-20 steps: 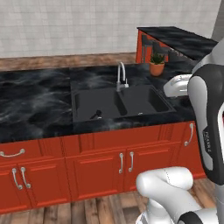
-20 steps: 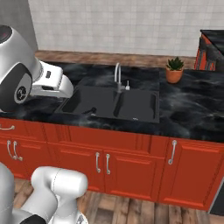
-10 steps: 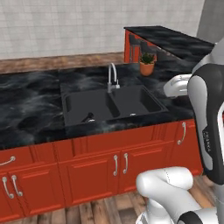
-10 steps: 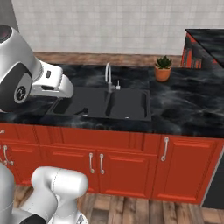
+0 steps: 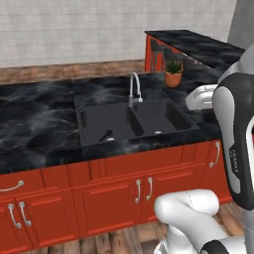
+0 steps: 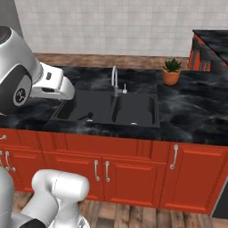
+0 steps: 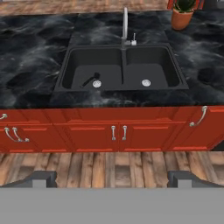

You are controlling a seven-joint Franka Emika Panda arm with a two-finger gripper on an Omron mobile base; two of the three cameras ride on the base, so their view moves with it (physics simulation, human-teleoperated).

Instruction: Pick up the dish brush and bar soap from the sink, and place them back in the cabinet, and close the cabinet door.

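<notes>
A: Dish brush (image 5: 105,135) first. What does the left base view give?
B: It lies in the left basin of the black sink (image 5: 87,141), head near the drain. A silver faucet (image 5: 134,89) stands behind the divider, and a potted plant (image 5: 173,74) sits on the dark worktop (image 5: 34,124) to the right.

A: And the right base view?
B: The same brush (image 6: 85,116) shows as a dark streak low in the left basin. This side also shows more of the red lower doors (image 6: 133,178).

A: The hand view?
B: It looks down at the sink (image 7: 65,65) from in front and shows both round drains, with the brush (image 7: 90,80) lying just beside the left one. The end effector (image 7: 112,178) is spread wide and holds nothing; the brush lies well apart from it, beyond the cabinet fronts and floor. I cannot make out the bar soap.
</notes>
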